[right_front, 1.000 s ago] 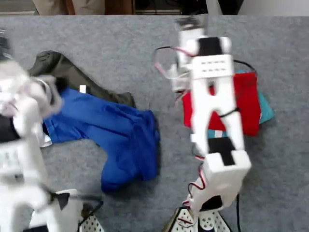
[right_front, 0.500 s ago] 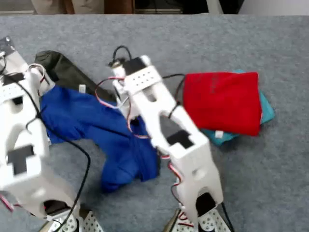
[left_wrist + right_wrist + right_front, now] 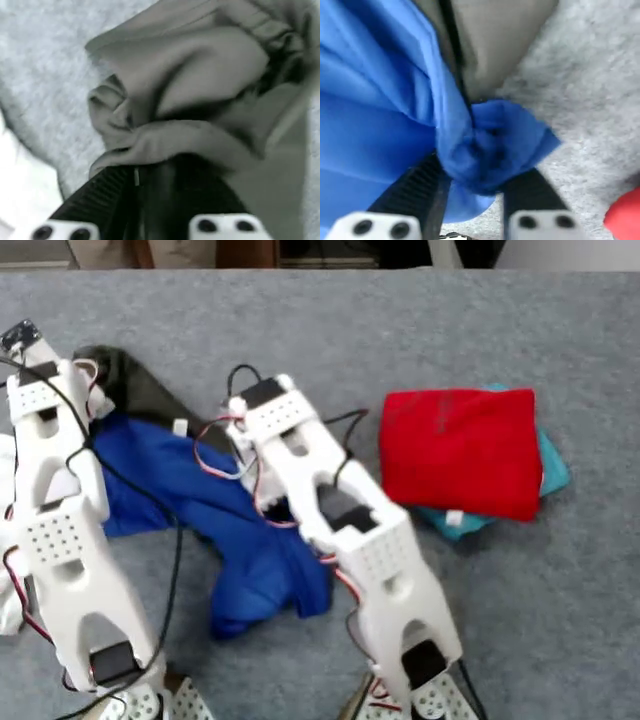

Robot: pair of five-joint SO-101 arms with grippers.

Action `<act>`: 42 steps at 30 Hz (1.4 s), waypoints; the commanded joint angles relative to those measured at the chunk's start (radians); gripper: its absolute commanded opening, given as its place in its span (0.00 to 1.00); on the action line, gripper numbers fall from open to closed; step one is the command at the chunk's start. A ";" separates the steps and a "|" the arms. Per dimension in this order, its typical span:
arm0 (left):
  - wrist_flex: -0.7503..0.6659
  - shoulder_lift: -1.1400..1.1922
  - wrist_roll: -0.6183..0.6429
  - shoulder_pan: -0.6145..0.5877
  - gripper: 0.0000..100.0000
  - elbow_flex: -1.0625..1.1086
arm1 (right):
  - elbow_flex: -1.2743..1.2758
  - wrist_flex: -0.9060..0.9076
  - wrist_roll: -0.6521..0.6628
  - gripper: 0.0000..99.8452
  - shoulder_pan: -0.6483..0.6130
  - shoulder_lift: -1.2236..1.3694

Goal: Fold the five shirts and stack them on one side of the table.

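Right claw (image 3: 477, 170): jaws closed around a bunched corner of the blue shirt (image 3: 165, 478), with cloth filling the gap between them. Left claw (image 3: 142, 165): jaws drawn nearly together, and a fold of the olive shirt (image 3: 145, 390) appears pinched at their tips.

The blue shirt lies crumpled and unfolded left of centre, one lobe trailing toward the near edge. The olive shirt, also unfolded, lies at the far left. It touches the blue shirt, which partly covers it along their shared edge.

On the right side the red shirt (image 3: 460, 450) lies folded into a neat rectangle on top of the teal shirt (image 3: 555, 475), also folded, whose margin shows along the red shirt's right and near edges. This pair forms the start of the stack and sits close beside the right arm.

A pale cloth (image 3: 8, 465) shows at the left edge behind the left arm. It may be the fifth shirt, but too little of it is visible to tell.

Progress, as judged: two of five shirts are folded and stacked, and two are plainly not yet folded, so under half the task is done. With each claw holding a different garment, the step in hand is probably pulling blue and olive apart before flattening one on the grey tabletop (image 3: 560, 620).
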 commanded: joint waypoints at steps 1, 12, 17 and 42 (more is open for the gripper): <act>0.046 0.048 0.003 -0.014 0.02 -0.153 | -0.018 0.020 -0.009 0.04 0.048 -0.001; 0.276 0.085 0.005 -0.206 0.02 -0.667 | 0.076 0.023 0.008 0.00 0.173 -0.300; 0.361 0.084 0.014 -0.324 0.02 -0.947 | 0.139 0.020 0.025 0.00 0.220 -0.443; 0.450 -0.486 0.084 -0.790 0.02 -1.002 | 0.269 0.018 0.018 0.00 0.269 -0.498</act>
